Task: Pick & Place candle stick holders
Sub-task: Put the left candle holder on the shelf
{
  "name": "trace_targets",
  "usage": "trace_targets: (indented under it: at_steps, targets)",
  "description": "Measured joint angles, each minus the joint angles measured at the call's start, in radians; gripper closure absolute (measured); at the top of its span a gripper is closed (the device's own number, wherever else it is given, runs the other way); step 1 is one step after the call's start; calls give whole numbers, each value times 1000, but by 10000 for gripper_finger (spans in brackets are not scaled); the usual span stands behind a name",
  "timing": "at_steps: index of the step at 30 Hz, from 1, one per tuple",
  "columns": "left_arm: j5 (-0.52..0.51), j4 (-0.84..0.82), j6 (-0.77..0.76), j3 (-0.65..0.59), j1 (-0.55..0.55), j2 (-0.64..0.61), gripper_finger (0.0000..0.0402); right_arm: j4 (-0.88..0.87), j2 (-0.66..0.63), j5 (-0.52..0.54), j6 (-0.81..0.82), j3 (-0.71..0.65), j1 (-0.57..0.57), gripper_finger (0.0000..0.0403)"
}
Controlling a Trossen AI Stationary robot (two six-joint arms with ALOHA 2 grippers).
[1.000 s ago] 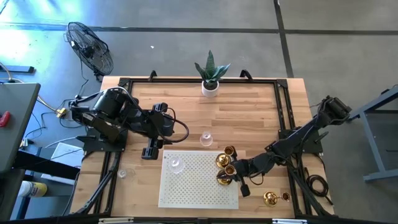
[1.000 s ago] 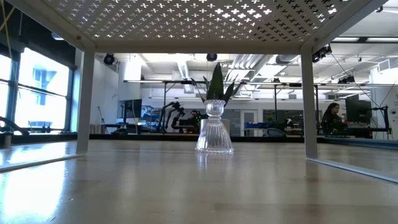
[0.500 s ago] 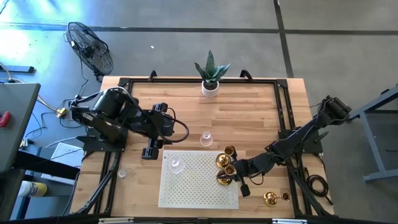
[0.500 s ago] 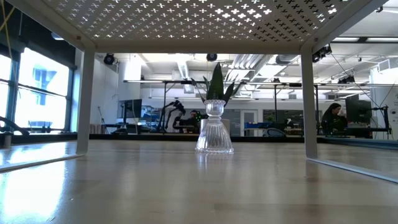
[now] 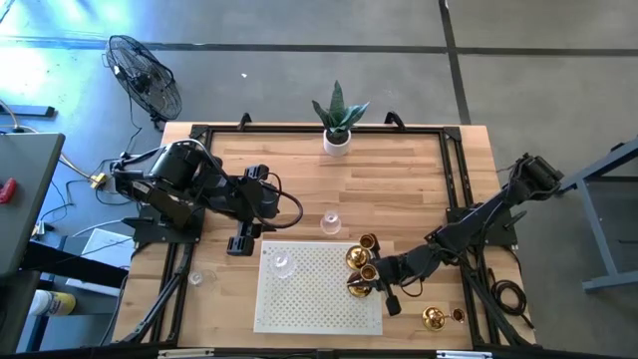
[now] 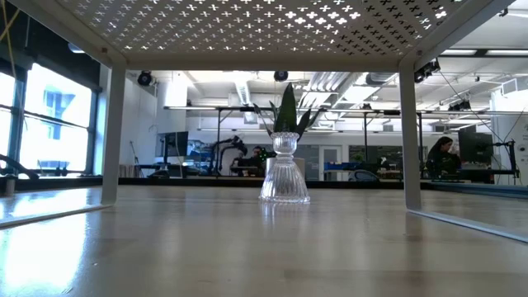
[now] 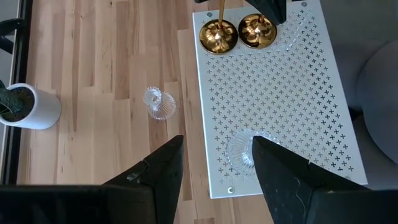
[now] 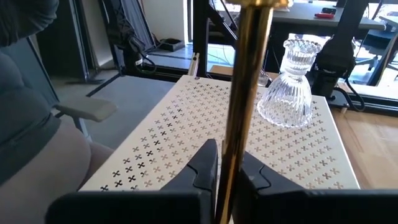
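Right pincer (image 5: 380, 288), lower centre-right of the high view, grips a brass holder (image 8: 245, 93) by its stem; left pincer (image 7: 214, 165), centre left, gapes empty.

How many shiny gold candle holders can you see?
3 gold candle holders: two bunched at the white rack's right edge, the nearer pinched by the right gripper, one on the table's right front corner. Others may be hidden.

2 brass holders (image 5: 359, 257) + glass holder (image 5: 281, 263) on perforated shelf (image 5: 319, 299); plant pot (image 5: 337, 141) at table's far edge.
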Motion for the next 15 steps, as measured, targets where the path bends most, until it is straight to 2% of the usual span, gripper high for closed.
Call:
trace_targets:
  at_steps: [15]
  targets:
    - [0, 0, 0, 0, 0, 0, 218, 5, 0, 33, -22, 0, 3, 383]
